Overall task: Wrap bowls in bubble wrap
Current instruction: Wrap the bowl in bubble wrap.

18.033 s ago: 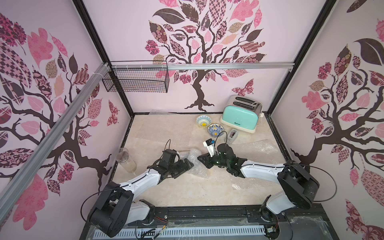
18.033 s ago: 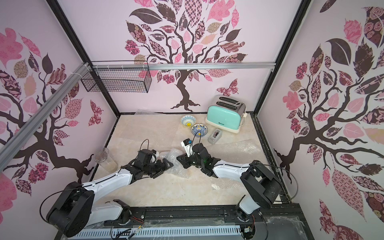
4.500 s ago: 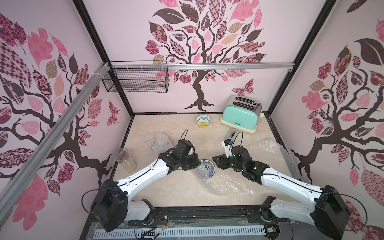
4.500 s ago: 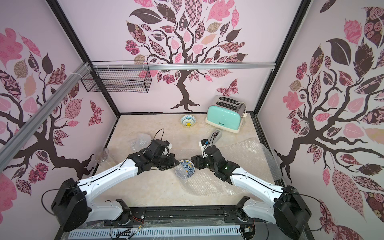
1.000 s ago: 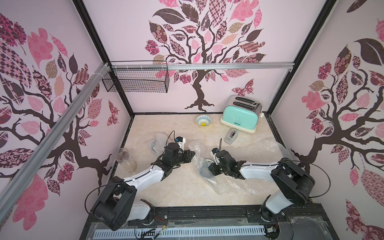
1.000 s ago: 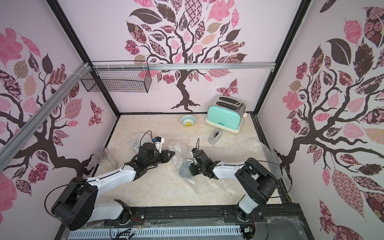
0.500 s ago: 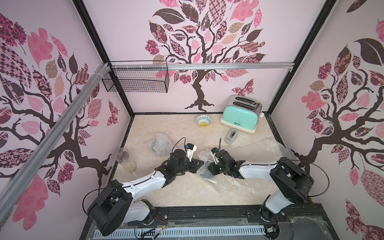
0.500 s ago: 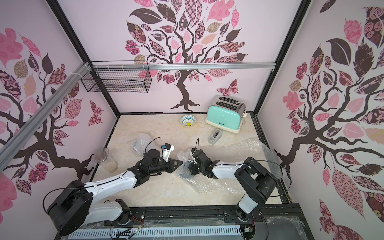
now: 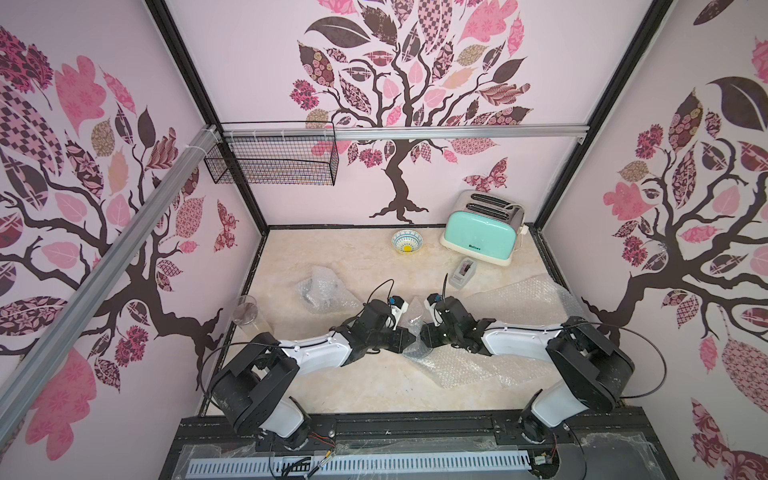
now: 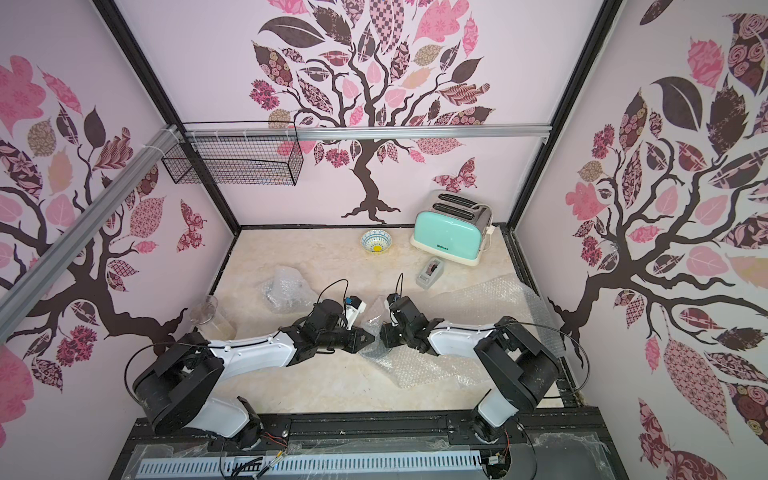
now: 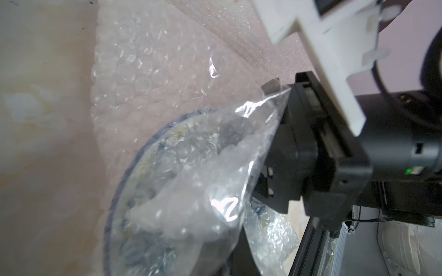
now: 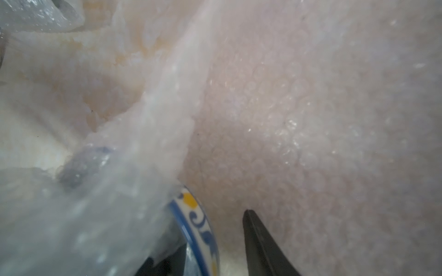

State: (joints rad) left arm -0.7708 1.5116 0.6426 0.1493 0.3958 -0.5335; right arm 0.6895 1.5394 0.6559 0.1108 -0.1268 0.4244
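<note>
Top views both show the two arms meeting tip to tip at the middle of the tabletop (image 9: 374, 390), over the left edge of a bubble wrap sheet (image 9: 478, 365) (image 10: 424, 365) that spreads toward the near right. The left pincer (image 9: 409, 337) (image 10: 368, 338) is fully closed with its tip against the raised wrap; whether a fold is pinched in it cannot be told. The right pincer (image 9: 422, 334) (image 10: 382, 332) faces it, just beside. In the right wrist view, this pincer (image 12: 215, 239) stands partly parted, its dark fingers (image 12: 260, 243) on either side of the blue-and-yellow rim of a bowl (image 12: 191, 222), one finger clear of the rim. A flap of wrap (image 12: 107, 203) lies over the bowl's inside. The left wrist view shows the same bowl (image 11: 134, 167) through a shiny fold, lying on the sheet (image 11: 148, 71). A second bowl (image 9: 407, 242) (image 10: 376, 242) with a yellow centre sits uncovered at the far edge, left of a mint toaster (image 9: 482, 232). A crumpled wrap bundle (image 9: 322, 291) (image 10: 286, 291) lies to the centre-left, well apart from a clear glass (image 9: 246, 313) at the left edge.
</note>
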